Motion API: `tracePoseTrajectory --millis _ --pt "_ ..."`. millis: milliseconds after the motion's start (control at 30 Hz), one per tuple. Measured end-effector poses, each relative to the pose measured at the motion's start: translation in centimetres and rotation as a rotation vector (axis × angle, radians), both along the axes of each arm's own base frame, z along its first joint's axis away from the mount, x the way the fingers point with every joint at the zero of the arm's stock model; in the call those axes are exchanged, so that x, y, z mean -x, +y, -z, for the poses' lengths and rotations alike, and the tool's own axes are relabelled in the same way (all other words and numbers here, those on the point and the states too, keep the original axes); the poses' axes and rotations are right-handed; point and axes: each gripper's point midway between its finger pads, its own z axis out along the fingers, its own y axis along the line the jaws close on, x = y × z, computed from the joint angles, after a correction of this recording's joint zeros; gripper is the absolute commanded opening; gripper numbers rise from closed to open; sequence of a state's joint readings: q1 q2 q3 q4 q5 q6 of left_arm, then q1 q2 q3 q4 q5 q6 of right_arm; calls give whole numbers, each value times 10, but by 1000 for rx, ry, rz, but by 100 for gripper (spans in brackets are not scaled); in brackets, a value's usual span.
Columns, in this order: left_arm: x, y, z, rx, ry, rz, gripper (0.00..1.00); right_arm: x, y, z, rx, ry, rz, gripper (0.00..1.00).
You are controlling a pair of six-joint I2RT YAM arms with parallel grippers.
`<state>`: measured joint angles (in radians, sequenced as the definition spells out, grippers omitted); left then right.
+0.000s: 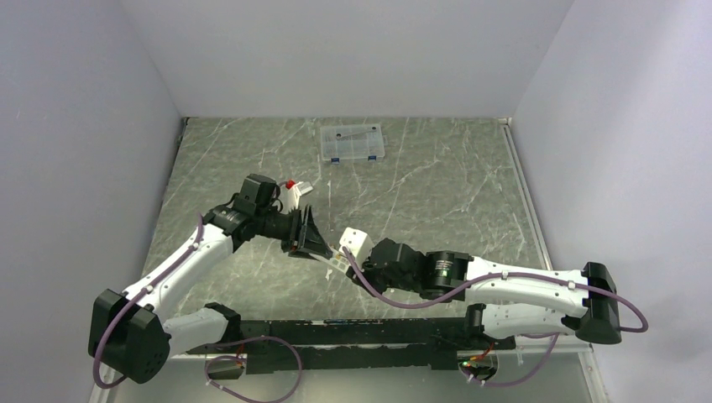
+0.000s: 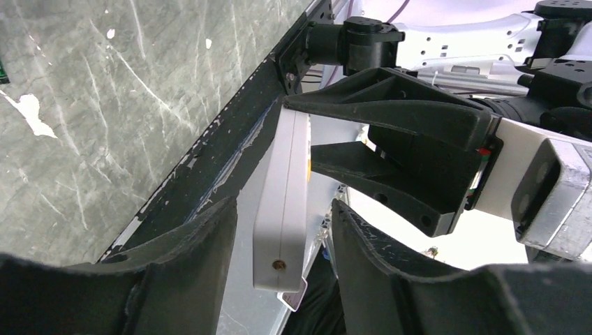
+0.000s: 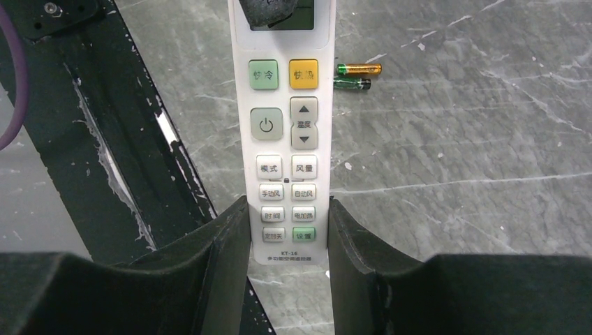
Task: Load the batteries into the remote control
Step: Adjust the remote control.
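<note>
The white remote control [image 3: 283, 139] is held in the air, button face toward the right wrist camera. My right gripper [image 3: 288, 209] is shut on its lower end, fingers pressed against both long sides. My left gripper [image 2: 283, 209] is open around the remote's other end [image 2: 286, 181], with a gap on each side. One of its dark fingers [image 3: 269, 12] lies across the display. Two batteries [image 3: 359, 68], copper-orange and dark green, lie side by side on the table beside the remote. In the top view the two grippers meet at the remote [image 1: 333, 259].
A clear plastic compartment box with blue latches [image 1: 353, 143] stands at the back of the marble table [image 1: 437, 193]. The black base rail [image 1: 353, 332] runs along the near edge. White walls close in the left, right and back.
</note>
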<state>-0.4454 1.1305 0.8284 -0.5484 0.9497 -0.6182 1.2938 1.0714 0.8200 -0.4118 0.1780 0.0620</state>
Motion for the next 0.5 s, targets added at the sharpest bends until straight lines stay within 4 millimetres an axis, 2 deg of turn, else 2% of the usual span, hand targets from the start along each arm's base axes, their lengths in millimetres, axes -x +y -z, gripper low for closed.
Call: tracePoseTrajectory --millis 100,267,367,433,500 --pt "0 -1 -2 13 1 5 51 1 0 0 3 -2 -2 0" --pt "1 -2 -3 23 15 5 36 2 0 1 6 -5 -5 0" --pt "2 -2 -3 30 16 6 18 2 0 0 9 -11 -2 0" --pt "2 -2 -2 35 10 12 1 3 -1 0 8 -9 -2 0" --pt "2 -3 -3 44 5 15 0 3 -1 0 7 -11 1 0"
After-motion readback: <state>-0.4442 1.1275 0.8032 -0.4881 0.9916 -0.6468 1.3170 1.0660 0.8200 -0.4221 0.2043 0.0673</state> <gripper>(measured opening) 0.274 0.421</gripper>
